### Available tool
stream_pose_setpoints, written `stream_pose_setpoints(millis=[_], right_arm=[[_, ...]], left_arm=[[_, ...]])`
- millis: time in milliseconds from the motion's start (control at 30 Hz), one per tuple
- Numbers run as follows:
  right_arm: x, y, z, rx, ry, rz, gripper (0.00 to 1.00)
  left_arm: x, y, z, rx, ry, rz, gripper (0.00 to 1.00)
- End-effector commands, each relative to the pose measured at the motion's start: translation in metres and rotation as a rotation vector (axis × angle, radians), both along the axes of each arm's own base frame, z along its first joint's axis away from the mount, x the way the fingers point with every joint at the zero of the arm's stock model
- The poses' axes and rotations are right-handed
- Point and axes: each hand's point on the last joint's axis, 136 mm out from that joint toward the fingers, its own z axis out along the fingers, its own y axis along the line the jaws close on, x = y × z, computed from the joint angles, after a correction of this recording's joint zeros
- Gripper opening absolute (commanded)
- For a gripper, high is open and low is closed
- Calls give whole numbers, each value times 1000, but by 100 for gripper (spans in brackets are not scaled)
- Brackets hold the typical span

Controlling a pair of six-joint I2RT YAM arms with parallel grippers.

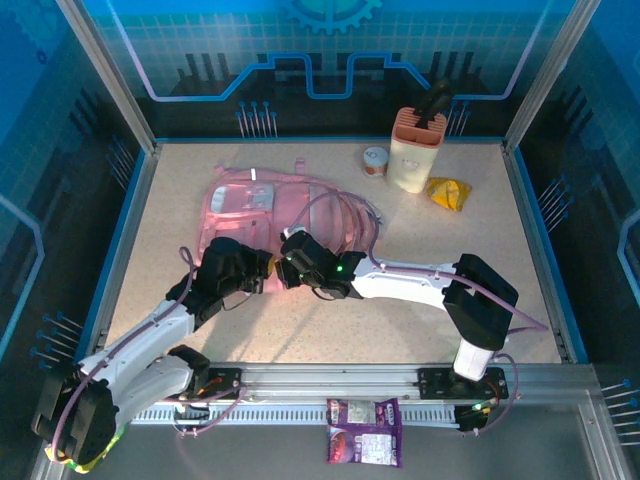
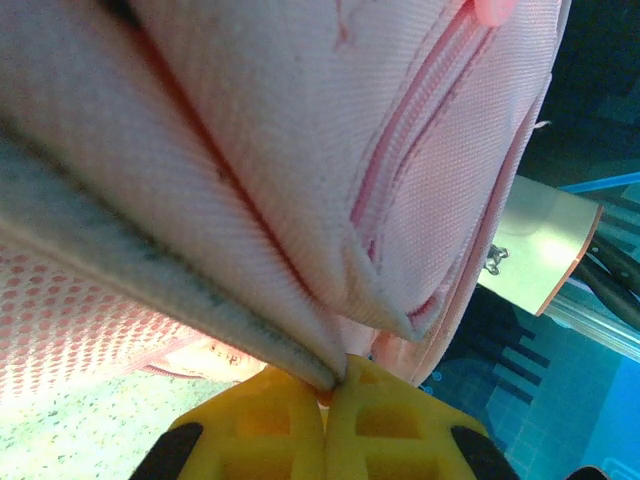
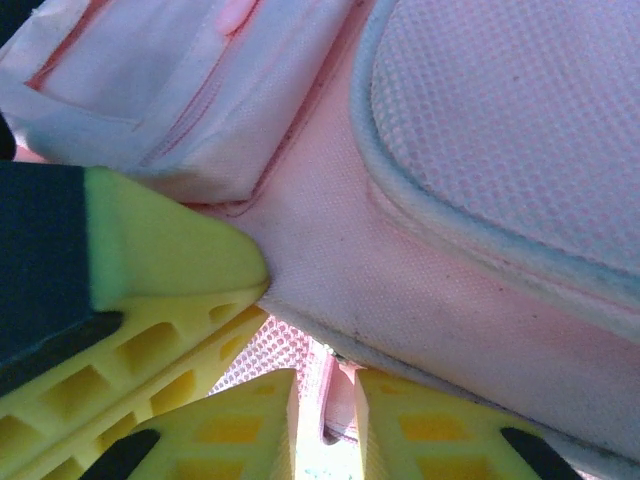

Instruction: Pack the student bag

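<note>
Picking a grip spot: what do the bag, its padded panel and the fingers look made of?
The bag looks like matte woven cloth, probably nylon or polyester: fine weave lines show. Its padded panel seems open mesh over padding, from the dotted holes and raised grey piping. The fingers look like matte yellow moulded plastic with lattice pockets.

Soft pink fabric backpack (image 1: 262, 205) on speckled tabletop (image 1: 480, 250), small round tin (image 1: 375, 161), cream plastic holder (image 1: 414, 152), yellow packet (image 1: 448, 192) to its right, purple packet (image 1: 364, 432) before it.
</note>
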Motion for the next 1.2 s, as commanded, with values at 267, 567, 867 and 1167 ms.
stream_pose_setpoints(millis=[267,567,867,1167], right_arm=[[17,-17,-7,-45,-31,-158,23],[24,-17,3,-7,-170,-146,30],[7,-17,3,2,-188,-139,36],[4,-24,-5,27,-126,-133,39]], left_arm=[[6,-32,62,-157,-136,-86,0],[5,-37,74,-181,-141,-89,0],[4,-33,79,-170,-148,-69,0],[-9,-12,55,-42,-105,-36,0]])
